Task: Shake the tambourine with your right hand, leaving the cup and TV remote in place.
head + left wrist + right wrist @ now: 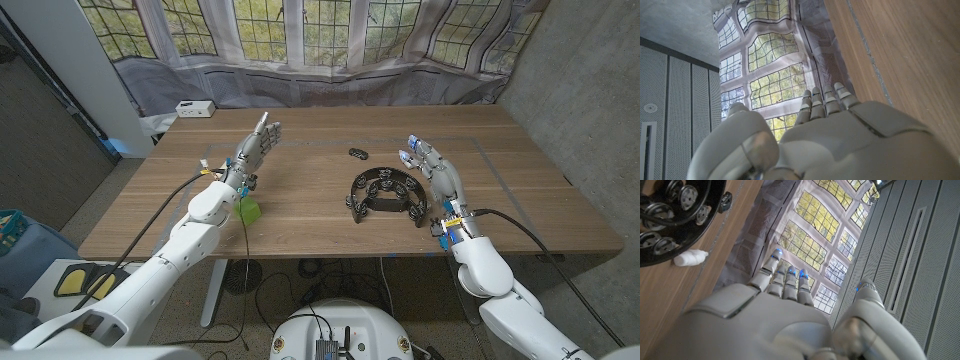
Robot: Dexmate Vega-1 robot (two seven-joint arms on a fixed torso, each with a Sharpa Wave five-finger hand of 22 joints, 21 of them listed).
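Note:
A black tambourine [385, 195] with metal jingles lies flat on the wooden table [520, 190], right of centre; its rim also shows in the right wrist view [670, 210]. My right hand [432, 170] stands just to its right, fingers stretched out and apart, holding nothing [785, 280]. My left hand [252, 150] is raised over the table's left half, fingers straight, also holding nothing [825, 102]. A green cup [249, 210] stands near the front edge, partly hidden behind my left forearm. A small dark object [358, 153], perhaps the remote, lies beyond the tambourine.
A white box [194, 108] sits at the table's far left corner. A small white piece [690, 257] lies on the wood beside the tambourine's rim. A curtain printed with windows [330, 40] hangs behind the table.

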